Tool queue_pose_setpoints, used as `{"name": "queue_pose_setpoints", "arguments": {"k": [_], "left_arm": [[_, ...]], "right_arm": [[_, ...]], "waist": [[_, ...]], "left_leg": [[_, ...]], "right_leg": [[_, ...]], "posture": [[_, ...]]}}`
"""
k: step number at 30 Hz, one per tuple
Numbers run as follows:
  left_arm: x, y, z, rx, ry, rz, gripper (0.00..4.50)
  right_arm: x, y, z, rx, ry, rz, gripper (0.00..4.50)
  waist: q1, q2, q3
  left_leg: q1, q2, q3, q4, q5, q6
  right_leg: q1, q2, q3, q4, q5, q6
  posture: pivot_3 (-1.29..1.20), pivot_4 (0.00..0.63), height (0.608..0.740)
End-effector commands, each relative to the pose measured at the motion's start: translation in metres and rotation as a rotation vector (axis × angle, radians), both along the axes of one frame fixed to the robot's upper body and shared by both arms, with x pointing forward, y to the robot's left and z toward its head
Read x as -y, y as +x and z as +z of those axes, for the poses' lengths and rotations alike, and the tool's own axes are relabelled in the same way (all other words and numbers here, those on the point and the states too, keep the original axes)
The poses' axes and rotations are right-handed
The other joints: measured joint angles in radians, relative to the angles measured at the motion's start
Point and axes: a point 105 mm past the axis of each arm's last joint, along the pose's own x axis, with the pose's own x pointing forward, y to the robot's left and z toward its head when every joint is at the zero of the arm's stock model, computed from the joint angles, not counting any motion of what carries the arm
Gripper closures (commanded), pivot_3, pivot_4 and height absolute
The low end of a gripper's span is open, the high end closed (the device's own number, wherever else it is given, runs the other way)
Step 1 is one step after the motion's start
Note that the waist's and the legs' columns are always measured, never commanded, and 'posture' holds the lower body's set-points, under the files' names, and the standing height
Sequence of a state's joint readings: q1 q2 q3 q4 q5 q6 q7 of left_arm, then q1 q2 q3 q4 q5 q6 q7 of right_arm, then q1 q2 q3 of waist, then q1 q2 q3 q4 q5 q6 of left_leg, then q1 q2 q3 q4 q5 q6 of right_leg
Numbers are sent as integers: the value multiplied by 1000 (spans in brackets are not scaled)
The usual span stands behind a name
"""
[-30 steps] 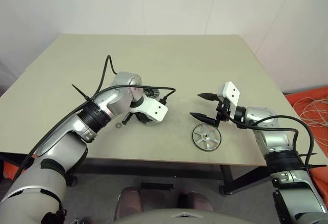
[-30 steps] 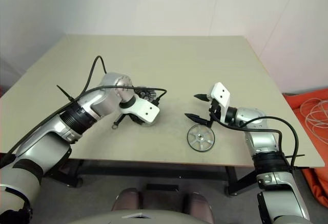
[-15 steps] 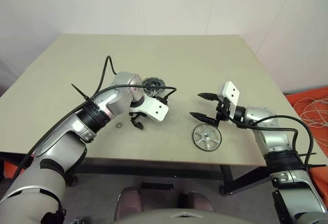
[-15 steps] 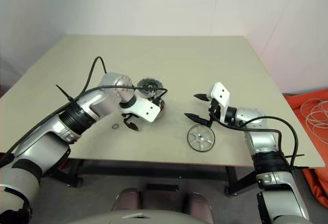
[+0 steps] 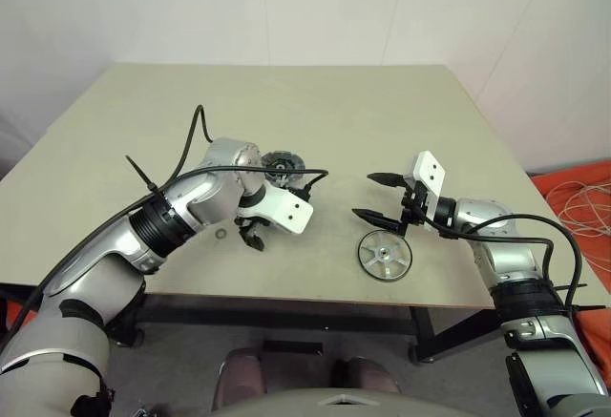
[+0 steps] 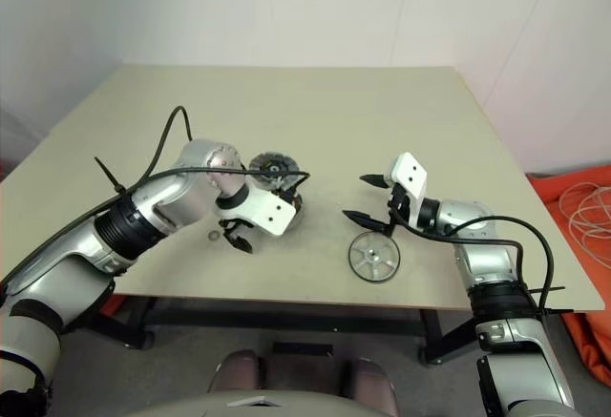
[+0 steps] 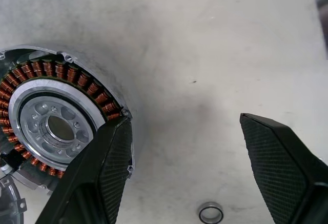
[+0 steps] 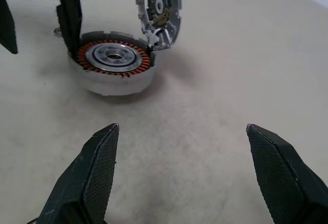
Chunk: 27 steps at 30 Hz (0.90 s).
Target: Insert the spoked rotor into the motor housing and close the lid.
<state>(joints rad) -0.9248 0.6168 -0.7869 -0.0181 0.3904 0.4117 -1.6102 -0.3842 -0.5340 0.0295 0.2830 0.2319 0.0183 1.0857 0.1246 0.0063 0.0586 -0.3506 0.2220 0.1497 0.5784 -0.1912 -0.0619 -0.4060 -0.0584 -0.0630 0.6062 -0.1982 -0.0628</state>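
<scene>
The motor housing (image 8: 114,62), a shallow cup ringed with copper windings (image 7: 56,126), lies uncovered on the table. The lid (image 5: 281,161) stands on edge at the housing's far rim, its dark segmented face showing (image 8: 160,8). My left gripper (image 7: 183,119) points down, open and empty, with one finger (image 7: 102,178) at the housing's rim and the other over bare table. The spoked rotor (image 5: 385,255) lies flat near the front edge. Just behind it, my right gripper (image 5: 364,196) hovers open and empty, facing the housing.
A tiny thin ring (image 5: 221,234) lies on the table (image 5: 382,112) close to my left fingers (image 7: 210,213). A black cable loops over my left wrist. An orange sheet with coiled cables (image 5: 582,198) lies on the floor at the right.
My left gripper has gone from shut to open and drawn back a little from the housing. The lid now shows standing behind the wrist. The right arm has kept still.
</scene>
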Motion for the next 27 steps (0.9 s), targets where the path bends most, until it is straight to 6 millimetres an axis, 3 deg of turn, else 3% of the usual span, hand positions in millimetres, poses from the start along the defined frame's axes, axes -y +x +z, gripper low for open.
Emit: {"name": "queue_pose_setpoints", "arguments": {"k": [1,2,5,14,27], "left_arm": [[-1,-5,5,11,-6,-8,992],[-2,-6,4,6,-5,-3,992],[-4,-7,3,5,-4,12,1617],[-9,-10,-1,-15,4,43,4460],[-7,-7,-1,31,-17,51,4460]], "right_arm": [[-3,4,13,57,8,15,0],[-3,4,13,57,8,16,0],[-4,4,13,58,9,20,0],[-4,5,12,56,7,23,0],[-3,5,9,55,8,21,0]], "waist": [[-1,0,0],[-1,0,0],[-1,0,0],[-3,0,0],[-3,1,0]], "left_leg": [[0,0,0,0,0,0],[0,0,0,0,0,0],[0,0,0,0,0,0],[1,0,0,0,0,0],[1,0,0,0,0,0]], "right_leg": [[0,0,0,0,0,0],[0,0,0,0,0,0],[1,0,0,0,0,0],[1,0,0,0,0,0],[1,0,0,0,0,0]], "posture": [[0,0,740],[0,0,740],[0,0,740],[0,0,740],[0,0,740]]}}
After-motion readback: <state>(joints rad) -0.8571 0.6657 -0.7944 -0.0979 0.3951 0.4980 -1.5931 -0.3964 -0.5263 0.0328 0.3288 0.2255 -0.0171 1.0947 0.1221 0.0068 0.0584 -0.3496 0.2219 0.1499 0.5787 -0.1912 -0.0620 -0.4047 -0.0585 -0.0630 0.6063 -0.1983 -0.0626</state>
